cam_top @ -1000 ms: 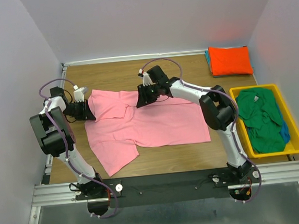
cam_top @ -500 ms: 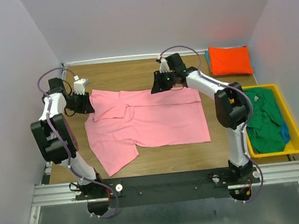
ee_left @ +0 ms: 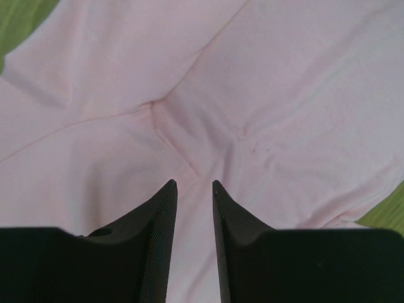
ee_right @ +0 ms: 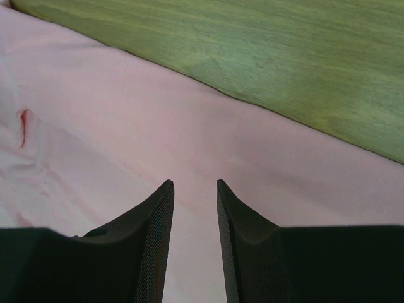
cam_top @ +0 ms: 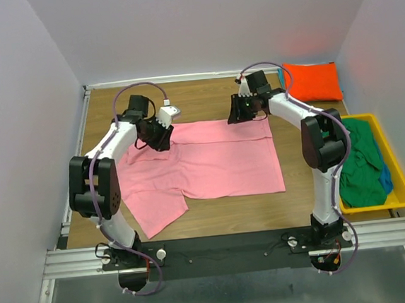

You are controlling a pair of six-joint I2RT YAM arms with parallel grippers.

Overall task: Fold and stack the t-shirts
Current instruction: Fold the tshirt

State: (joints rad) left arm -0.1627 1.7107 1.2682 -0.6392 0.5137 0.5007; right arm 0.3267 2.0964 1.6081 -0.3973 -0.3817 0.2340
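Two arms reach across a pink shirt (cam_top: pixel 210 161) spread on the wooden table (cam_top: pixel 205 98), both grippers hovering just above the garment's far part. Over the cloth, well to the right of its far left corner, hovers the left gripper (cam_top: pixel 160 136). Over the far edge, nearer the right corner but short of it, hovers the right gripper (cam_top: pixel 242 114). Between the two, the far edge runs straight. At the near left, one sleeve juts out toward the arms' bases, past the shirt's otherwise even near edge.

From the left wrist, the black fingers (ee_left: pixel 158 240) stand close together with only a thin slit between the tips. Pink cloth fills nearly the whole view beneath them, and seams and creases meet just ahead of the tips. From the right wrist, the fingers (ee_right: pixel 151 240) show much the same narrow slit, over pink cloth near its edge, with bare wood beyond. Neither pair is pinching the cloth.

Folded flat, an orange shirt (cam_top: pixel 311 82) lies in the far right corner of the table, well apart from the pink one. Along the right side stands a yellow bin (cam_top: pixel 404 189) holding a crumpled green shirt (cam_top: pixel 360 166). A blue shirt (cam_top: pixel 386 178) shows as a sliver at the green one's right edge, against the bin wall.
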